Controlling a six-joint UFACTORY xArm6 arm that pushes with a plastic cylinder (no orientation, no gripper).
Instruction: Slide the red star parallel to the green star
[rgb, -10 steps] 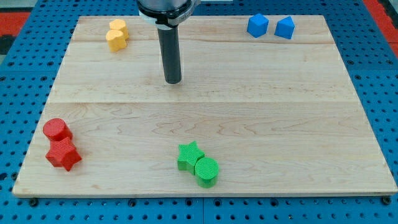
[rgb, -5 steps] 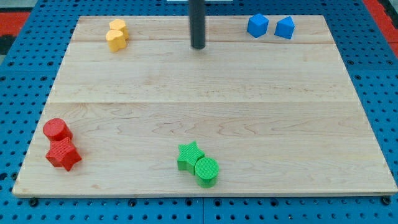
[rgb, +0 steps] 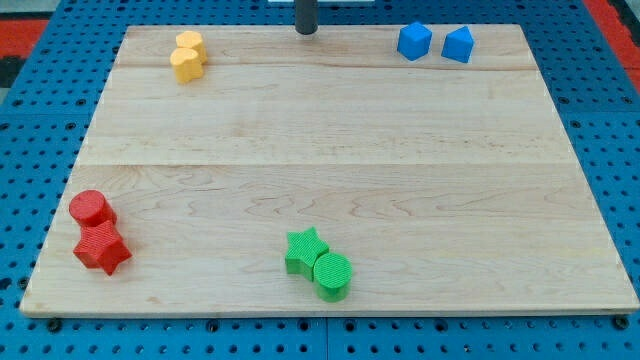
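Observation:
The red star (rgb: 102, 249) lies near the board's lower left corner, touching a red cylinder (rgb: 91, 209) just above it. The green star (rgb: 305, 250) lies at the bottom middle, touching a green cylinder (rgb: 333, 275) at its lower right. My tip (rgb: 305, 32) is at the top edge of the board, near the view's top middle, far from both stars. Only the rod's lowest part shows.
Two yellow blocks (rgb: 187, 55) sit together at the top left. A blue cube (rgb: 414, 41) and a blue triangular block (rgb: 458, 45) sit at the top right. The wooden board (rgb: 330, 170) rests on a blue pegboard.
My tip moved from the board's upper middle up toward the top edge, first right, then slightly left. No block moved.

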